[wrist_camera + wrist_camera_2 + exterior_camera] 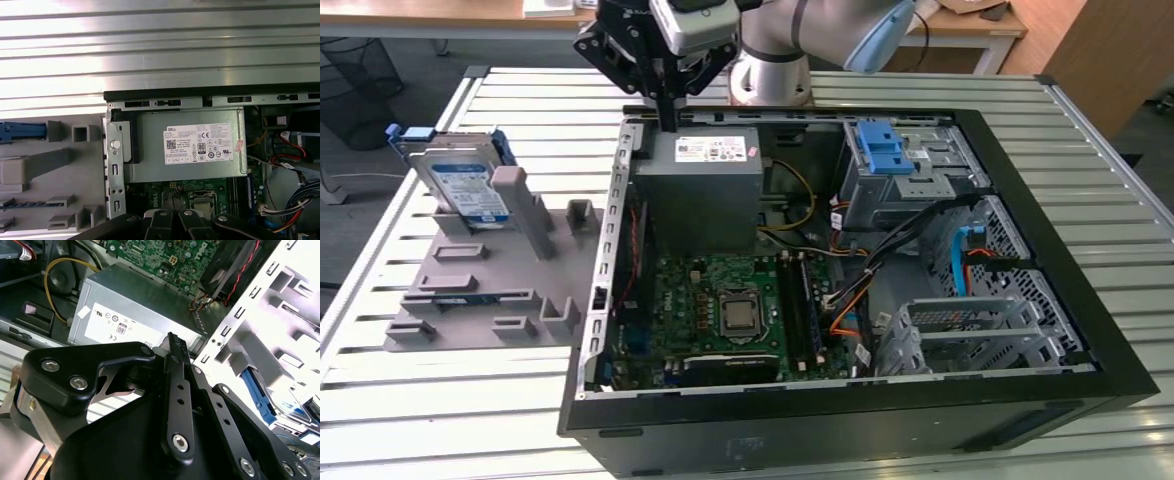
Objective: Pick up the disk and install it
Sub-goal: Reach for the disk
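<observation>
The step in hand is the pick-up, and it has not been made. The flat silver-metal disk with a blue-and-white label and blue plastic rail (464,185) stands on edge in a slot of the pale grey moulded holder (480,300), at about ten o'clock in the exterior view. It is outside the open black computer case (854,420) and well apart from the arm. Both case and holder rest on the slatted metal desk (427,420).

The black gripper (670,122) hangs at eleven o'clock in that view. Its fingers are drawn together into one thin point, and nothing is between them. The second wrist view shows the gripper (173,337) the same way, pressed closed and empty. Its tip is over the far edge of the grey power-supply box with a white sticker (707,190), which is the thing nearest to it. I cannot tell whether it touches the box.

Inside the case, the green circuit board (720,310) lies at six o'clock from the box. A blue plastic bay fitting (887,150) sits at two o'clock in the exterior view, and a perforated silver metal cage (974,330) sits at four o'clock.

By my judgement, a grasp calls for the fingers to be spread. They would need to be brought across towards ten o'clock, lined up with the disk's thin upright body, and closed on its flat faces clear of the holder's posts.
</observation>
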{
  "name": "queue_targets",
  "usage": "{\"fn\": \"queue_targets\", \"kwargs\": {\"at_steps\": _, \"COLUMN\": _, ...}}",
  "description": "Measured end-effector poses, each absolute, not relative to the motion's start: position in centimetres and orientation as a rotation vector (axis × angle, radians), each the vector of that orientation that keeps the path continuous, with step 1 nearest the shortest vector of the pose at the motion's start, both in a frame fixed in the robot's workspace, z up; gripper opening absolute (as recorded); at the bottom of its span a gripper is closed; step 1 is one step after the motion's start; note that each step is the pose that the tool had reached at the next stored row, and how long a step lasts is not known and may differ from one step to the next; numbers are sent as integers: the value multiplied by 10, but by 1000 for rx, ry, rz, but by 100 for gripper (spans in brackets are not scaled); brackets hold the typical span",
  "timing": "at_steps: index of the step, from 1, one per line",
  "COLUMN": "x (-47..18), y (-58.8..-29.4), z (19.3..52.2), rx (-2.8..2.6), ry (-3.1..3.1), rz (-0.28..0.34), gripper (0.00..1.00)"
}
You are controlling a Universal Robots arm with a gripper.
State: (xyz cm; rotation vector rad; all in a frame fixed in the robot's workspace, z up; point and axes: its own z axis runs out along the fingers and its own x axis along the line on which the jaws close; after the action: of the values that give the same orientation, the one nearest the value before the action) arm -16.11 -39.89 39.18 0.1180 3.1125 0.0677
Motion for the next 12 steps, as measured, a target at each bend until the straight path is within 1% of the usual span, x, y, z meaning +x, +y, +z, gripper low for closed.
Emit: {"fn": "queue_targets", "kwargs": {"at_steps": 12, "x": -164, "y": -399, "z": 392, "rx": 118, "ry": 3112, "rz": 68, "gripper": 11}}
